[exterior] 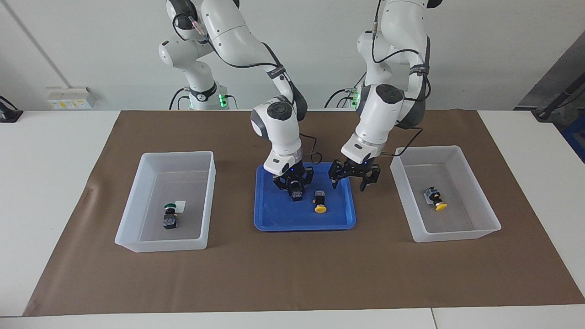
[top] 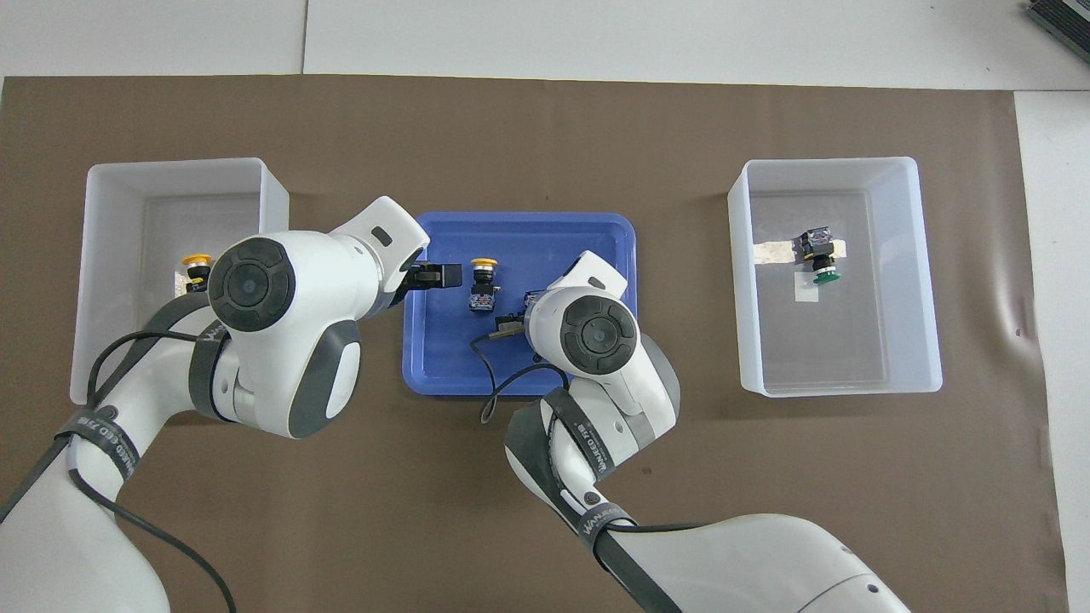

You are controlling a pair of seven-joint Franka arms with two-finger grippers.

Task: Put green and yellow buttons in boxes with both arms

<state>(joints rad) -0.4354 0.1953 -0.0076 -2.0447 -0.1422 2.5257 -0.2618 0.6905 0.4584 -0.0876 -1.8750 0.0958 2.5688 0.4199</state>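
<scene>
Tray [exterior: 274,219] sits mid-mat [exterior: 292,274] on the surface [exterior: 45,183], between two boxes. Box toward right arm's end [exterior: 137,201] holds one button [exterior: 170,217]; box toward left arm's end [exterior: 475,196] holds another [exterior: 435,197]. In the tray, two buttons lie side by side: one [exterior: 297,190] under the right hand [exterior: 293,183], the other [exterior: 320,201] beside it, toward the left arm's end. Left hand [exterior: 348,183] hangs over the tray's edge.

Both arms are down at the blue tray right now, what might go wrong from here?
The right gripper is closing on the green button in the blue tray, so a shallow hold might slip on lifting. The left gripper hangs open beside the yellow button, close to the right one, so the two might bump. Its descent might also nudge the button aside.
</scene>
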